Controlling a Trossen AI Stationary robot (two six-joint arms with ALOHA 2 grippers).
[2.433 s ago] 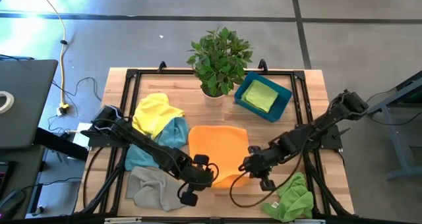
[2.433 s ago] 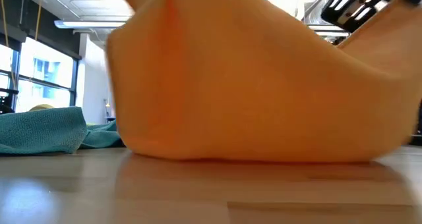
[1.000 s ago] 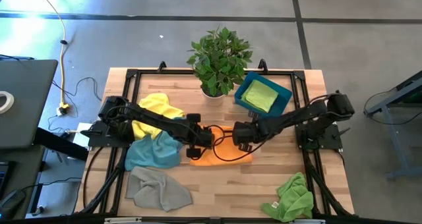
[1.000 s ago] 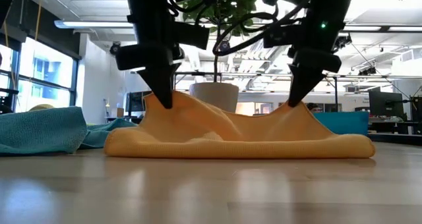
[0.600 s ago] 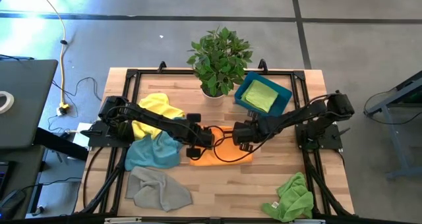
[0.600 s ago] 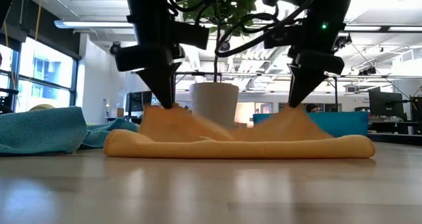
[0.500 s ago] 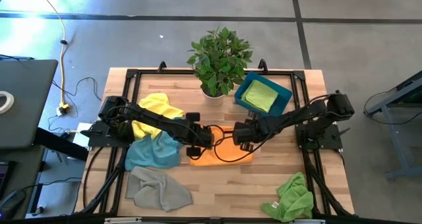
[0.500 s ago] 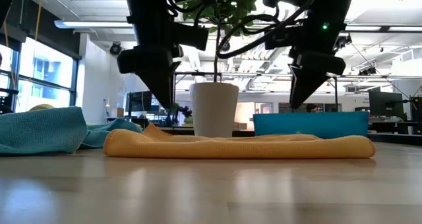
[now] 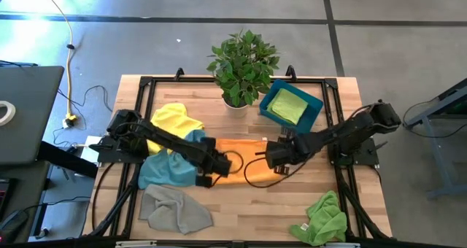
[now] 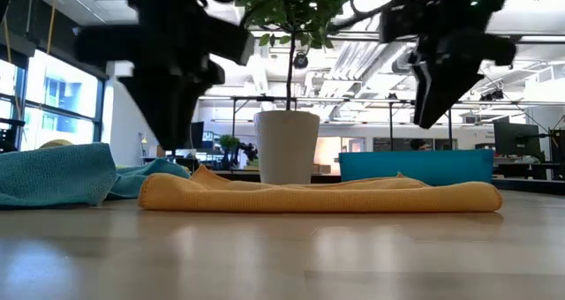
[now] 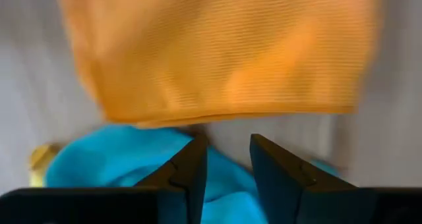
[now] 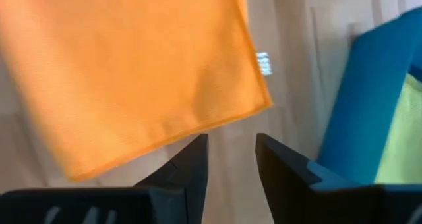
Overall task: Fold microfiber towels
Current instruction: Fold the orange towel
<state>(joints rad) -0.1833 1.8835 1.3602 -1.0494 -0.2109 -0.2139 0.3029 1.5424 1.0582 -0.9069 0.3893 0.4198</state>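
Note:
An orange microfiber towel (image 9: 244,149) lies folded in half and flat on the table's middle, a low band in the low view (image 10: 318,196). My left gripper (image 9: 217,168) hovers open by the towel's left end, over the light blue towel (image 11: 132,165); the orange edge (image 11: 217,112) lies just ahead of its fingers (image 11: 227,141). My right gripper (image 9: 276,160) hovers open off the towel's right end, its fingers (image 12: 231,141) over bare wood beside the towel's corner (image 12: 260,102). Neither gripper holds anything.
A yellow towel (image 9: 175,120) and the light blue towel (image 9: 171,166) lie at the left. Near the front edge lie a grey towel (image 9: 175,210) and a green one (image 9: 325,219). A potted plant (image 9: 241,66) and a teal bin (image 9: 315,111) holding a yellow-green cloth stand at the back.
Both grippers have opened and let go of the orange towel's raised top layer, which dropped flat onto the fold. My left gripper then went toward the near left, over the blue towel. My right gripper went up and toward the table's right.

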